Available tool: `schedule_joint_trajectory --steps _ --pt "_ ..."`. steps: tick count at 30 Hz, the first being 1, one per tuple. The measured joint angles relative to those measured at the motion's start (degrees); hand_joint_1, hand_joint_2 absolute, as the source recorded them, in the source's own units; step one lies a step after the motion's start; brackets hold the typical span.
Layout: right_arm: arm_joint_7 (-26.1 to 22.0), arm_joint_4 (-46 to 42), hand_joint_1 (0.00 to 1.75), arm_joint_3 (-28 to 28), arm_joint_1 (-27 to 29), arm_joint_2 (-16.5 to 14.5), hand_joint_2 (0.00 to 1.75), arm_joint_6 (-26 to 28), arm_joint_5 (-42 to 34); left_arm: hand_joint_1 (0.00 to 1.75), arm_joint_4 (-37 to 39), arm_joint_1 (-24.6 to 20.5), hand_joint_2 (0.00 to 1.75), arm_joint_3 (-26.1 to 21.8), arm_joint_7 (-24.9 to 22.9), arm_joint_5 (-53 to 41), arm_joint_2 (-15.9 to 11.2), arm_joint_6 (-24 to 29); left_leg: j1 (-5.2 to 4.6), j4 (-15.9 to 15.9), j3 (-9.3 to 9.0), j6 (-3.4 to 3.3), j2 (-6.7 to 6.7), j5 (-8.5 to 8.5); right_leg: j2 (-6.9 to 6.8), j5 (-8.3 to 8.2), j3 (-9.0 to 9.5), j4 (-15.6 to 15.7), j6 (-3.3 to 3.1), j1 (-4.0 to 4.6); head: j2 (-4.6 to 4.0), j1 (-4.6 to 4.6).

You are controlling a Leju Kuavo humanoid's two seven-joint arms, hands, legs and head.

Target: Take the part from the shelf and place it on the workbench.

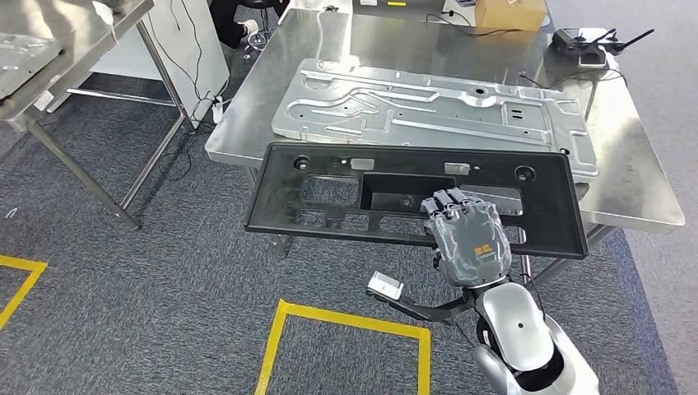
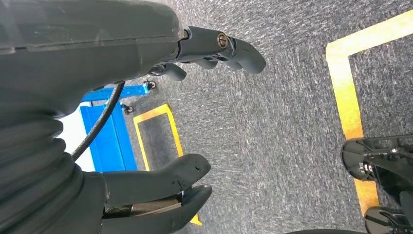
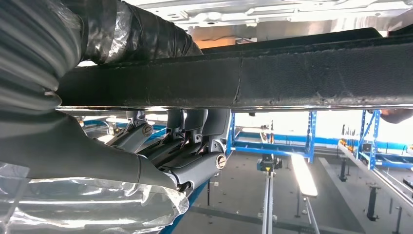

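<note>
At steel workbench [image 1: 642, 177]: one black plastic part [image 1: 329, 206] held in air by right hand at near edge, near side overhanging floor; one silver stamped metal panel [image 1: 428, 111] behind it, far edge of black part overlapping it. One cardboard box [image 1: 510, 12] and one black controller [image 1: 580, 45] at far side. Right hand [image 1: 467, 234] palm-down over part's near rim, fingers clamped on rim [image 3: 311, 73], thumb above, fingers curled beneath. Left hand [image 2: 146, 97] hanging over grey carpet, fingers apart, holding nothing. Yellow tape outlines [image 1: 346, 321] on floor.
</note>
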State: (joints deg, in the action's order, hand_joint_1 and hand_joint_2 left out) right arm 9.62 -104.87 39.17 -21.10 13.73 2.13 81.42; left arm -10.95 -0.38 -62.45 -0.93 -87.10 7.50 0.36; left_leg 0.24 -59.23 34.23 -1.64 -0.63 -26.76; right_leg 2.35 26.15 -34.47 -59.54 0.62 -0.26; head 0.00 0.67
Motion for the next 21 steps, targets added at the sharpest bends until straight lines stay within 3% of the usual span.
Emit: schedule_joint_trajectory --steps 2,3,5,7,8,9,11,12,14,16,18,19,21 --pt "0.0 0.1 1.75 0.0 0.0 0.0 1.75 0.0 0.0 0.0 0.0 0.0 1.75 0.0 0.1 0.0 0.0 -0.1 0.34 1.1 -1.0 -0.71 0.19 0.15 -0.2 -0.14 0.01 -0.8 0.42 0.09 0.0 0.02" --pt "0.0 0.1 1.75 0.0 -0.1 0.0 1.75 0.0 0.0 0.0 0.0 0.0 1.75 0.0 0.1 0.0 0.1 -0.1 0.55 1.5 -1.67 -0.95 0.32 0.23 -0.5 0.56 -0.38 -1.8 0.63 0.1 0.0 0.04" --pt "0.0 0.2 1.75 0.0 -0.3 0.0 1.75 -0.1 -0.1 0.0 0.0 0.0 1.75 0.0 0.1 0.0 0.1 -0.2 0.73 1.8 -2.43 -1.11 0.57 0.26 -1.32 3.67 -2.81 -6.7 1.32 -0.22 0.0 0.13" --pt "0.0 0.3 1.75 0.1 -0.4 0.0 1.75 -0.2 -0.2 0.0 0.0 0.0 1.75 0.0 0.1 0.0 0.1 -0.2 0.87 1.8 -2.58 -0.93 0.75 0.03 -1.73 6.35 -6.48 -12.9 2.05 -0.82 0.0 0.12" --pt "0.0 0.4 1.75 0.1 -0.4 0.0 1.75 -0.4 -0.3 0.0 0.0 0.1 1.75 0.0 0.1 0.0 0.1 -0.2 1.02 1.8 -2.74 -0.72 0.81 -0.17 -1.85 6.27 -7.43 -14.0 2.35 -1.13 0.0 0.11" --pt "0.0 0.5 1.75 0.1 -0.4 0.0 1.75 -0.6 -0.3 0.0 0.0 0.1 1.75 0.0 0.2 0.1 0.1 -0.3 1.25 1.7 -2.99 -0.41 0.83 -0.43 -1.98 5.09 -7.35 -13.2 2.61 -1.43 0.0 0.11" --pt "0.0 0.9 1.75 0.2 -0.6 -0.1 1.75 -1.1 -0.5 0.0 0.0 0.1 1.75 0.0 0.3 0.2 0.1 -0.4 1.82 1.5 -3.78 0.46 0.84 -1.2 -2.39 0.68 -4.39 -6.3 3.12 -1.93 0.0 0.13" --pt "0.0 1.2 1.75 0.2 -1.0 -0.3 1.75 -1.4 -0.6 0.0 0.0 0.1 1.75 0.0 0.4 0.4 0.1 -0.4 2.0 1.4 -4.11 0.98 0.89 -1.62 -2.62 -0.4 -2.97 -2.9 3.15 -1.88 0.0 0.17" --pt "-0.1 2.3 1.75 0.4 -2.2 -1.0 1.75 -2.1 -1.0 0.0 0.0 -0.1 1.75 -0.2 0.5 0.8 0.0 -0.7 1.93 1.4 -4.42 2.05 1.14 -2.29 -2.88 -0.68 -1.71 0.2 2.25 -1.57 0.0 0.16" --pt "-0.2 3.6 1.75 0.5 -3.4 -1.9 1.75 -2.7 -1.6 0.0 0.0 -0.3 1.75 -0.5 0.6 1.2 0.0 -1.0 1.81 1.4 -4.95 2.88 1.39 -2.51 -2.65 -0.22 -1.47 0.2 0.69 -1.4 0.0 0.07" --pt "-0.2 4.5 1.75 0.7 -4.4 -2.6 1.75 -2.8 -1.9 0.0 0.0 -0.4 1.75 -0.8 0.6 1.3 0.0 -1.1 2.02 -0.8 -4.61 3.33 1.34 -2.67 -2.37 0.24 -0.5 0.3 -0.42 -1.36 0.0 0.0" --pt "-0.2 4.7 1.75 0.9 -4.9 -2.9 1.75 -2.9 -2.0 0.0 0.0 -0.5 1.75 -0.9 0.6 1.3 0.0 -1.1 2.1 -3.4 -3.2 3.38 1.28 -3.14 -2.32 0.55 0.06 0.4 -0.89 -1.24 0.0 -0.03" --pt "-0.2 5.2 1.75 1.0 -5.6 -3.4 1.75 -2.9 -2.2 0.0 0.0 -0.4 1.75 -1.0 0.7 1.3 0.1 -1.1 1.91 -11.1 1.65 3.25 1.18 -5.57 -2.31 1.36 1.03 0.4 -1.64 -0.82 0.0 -0.09"
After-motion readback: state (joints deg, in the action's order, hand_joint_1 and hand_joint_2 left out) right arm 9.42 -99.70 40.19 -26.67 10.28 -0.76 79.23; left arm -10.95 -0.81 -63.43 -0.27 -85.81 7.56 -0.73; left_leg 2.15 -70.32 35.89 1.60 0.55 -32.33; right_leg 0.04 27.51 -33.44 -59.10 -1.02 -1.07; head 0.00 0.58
